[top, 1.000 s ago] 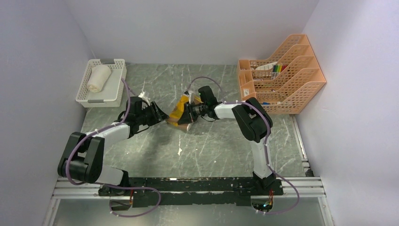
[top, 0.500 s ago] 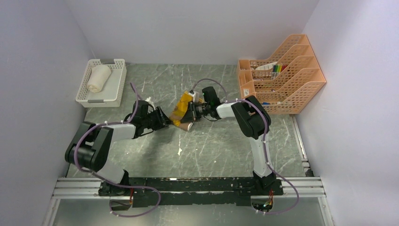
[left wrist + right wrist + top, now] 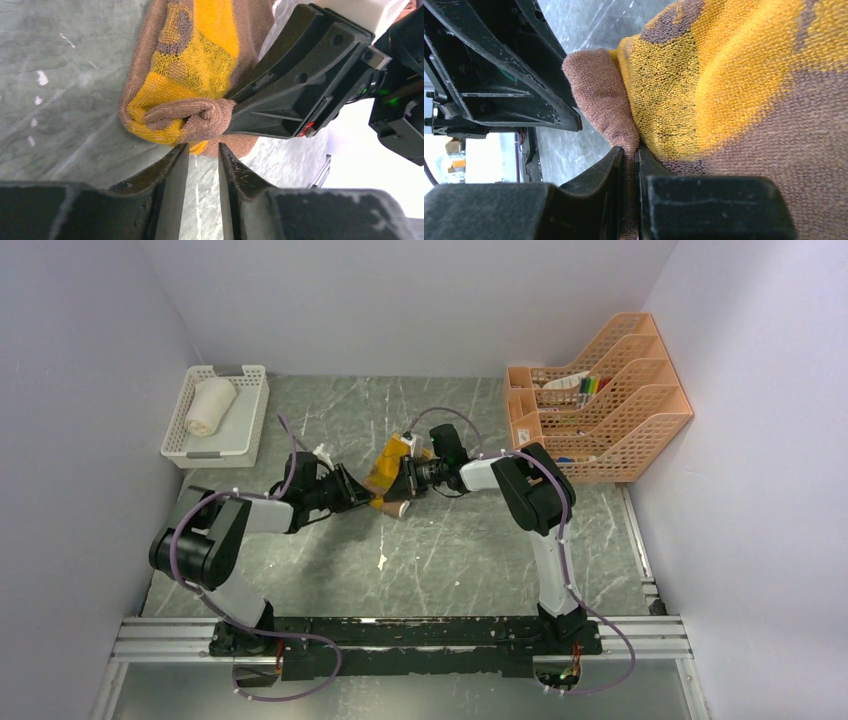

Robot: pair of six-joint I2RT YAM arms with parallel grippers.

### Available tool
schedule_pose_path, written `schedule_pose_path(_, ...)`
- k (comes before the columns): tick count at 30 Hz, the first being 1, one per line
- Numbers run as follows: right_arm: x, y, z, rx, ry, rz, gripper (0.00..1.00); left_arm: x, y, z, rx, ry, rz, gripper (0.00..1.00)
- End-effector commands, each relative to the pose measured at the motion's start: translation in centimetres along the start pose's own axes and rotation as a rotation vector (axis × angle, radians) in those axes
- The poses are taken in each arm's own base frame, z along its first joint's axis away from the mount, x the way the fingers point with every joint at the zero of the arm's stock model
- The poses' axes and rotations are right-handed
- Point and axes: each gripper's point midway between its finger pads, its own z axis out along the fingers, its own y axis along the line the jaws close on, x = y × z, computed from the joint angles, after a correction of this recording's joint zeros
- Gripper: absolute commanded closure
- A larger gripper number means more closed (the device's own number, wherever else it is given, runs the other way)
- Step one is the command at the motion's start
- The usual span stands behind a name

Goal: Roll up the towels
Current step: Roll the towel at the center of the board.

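Observation:
The brown towel with a mustard-yellow reverse [image 3: 385, 472] lies bunched mid-table; it also shows in the left wrist view [image 3: 200, 65] and the right wrist view [image 3: 744, 90]. My right gripper [image 3: 406, 485] is shut on a brown fold at the towel's near end [image 3: 629, 150]. My left gripper [image 3: 356, 496] sits just left of the towel, its jaws a narrow gap apart with only table between them [image 3: 203, 150], and its tips are at the towel's edge. The cream-white towel [image 3: 210, 405] lies rolled in the white basket [image 3: 188, 450].
An orange tiered file rack [image 3: 600, 405] with pens stands at the back right. The white basket stands at the back left by the wall. Walls close in the left, back and right sides. A metal rail [image 3: 400, 640] runs along the near edge.
My left gripper has moved right, up to the towel's edge, and its elbow has swung inward. My right gripper has kept hold of the towel's end and is now still.

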Motion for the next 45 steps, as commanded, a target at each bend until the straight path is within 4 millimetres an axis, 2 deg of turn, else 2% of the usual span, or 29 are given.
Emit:
schedule_pose_path(1,1.3,-1.4,0.4,0.017,0.029,0.024,0.90,-0.9,-2.7,0.8,0.125,-0.005,0.012,0.67)
schedule_pose_path(5,1.3,-1.5,0.3,0.019,0.032,0.017,0.90,-1.4,-3.3,1.4,0.163,-0.009,0.012,0.89)
schedule_pose_path(7,1.3,-1.5,0.3,0.022,0.036,0.014,0.90,-2.1,-3.9,1.6,0.179,-0.018,0.021,0.93)
schedule_pose_path(16,1.7,-1.8,0.4,0.024,0.044,0.024,0.90,-3.7,-4.4,2.9,0.191,-0.041,0.037,0.93)
schedule_pose_path(20,1.7,-2.0,0.3,0.035,0.050,0.017,0.90,-3.2,-3.7,3.6,0.183,-0.021,0.003,0.93)
schedule_pose_path(24,1.6,-2.2,0.2,0.048,0.050,0.010,0.90,-2.4,-2.5,3.5,0.146,-0.012,-0.006,0.93)
schedule_pose_path(29,1.5,-2.4,0.3,0.047,0.049,0.017,0.90,-2.5,-1.6,3.3,0.098,-0.033,0.014,0.93)
schedule_pose_path(33,1.5,-2.5,0.3,0.052,0.052,0.019,0.89,-2.5,-0.3,4.0,0.061,-0.046,0.022,0.93)
schedule_pose_path(39,1.0,-3.0,-0.2,0.129,0.058,-0.035,0.81,-2.5,1.4,5.2,0.016,-0.056,0.029,0.93)
schedule_pose_path(43,-1.2,-3.0,-1.0,0.242,0.045,-0.158,0.70,-2.8,2.1,5.7,-0.007,-0.059,0.035,0.93)
schedule_pose_path(45,-2.4,-2.9,-1.5,0.324,0.036,-0.256,0.59,-2.8,2.2,5.9,-0.010,-0.056,0.038,0.93)
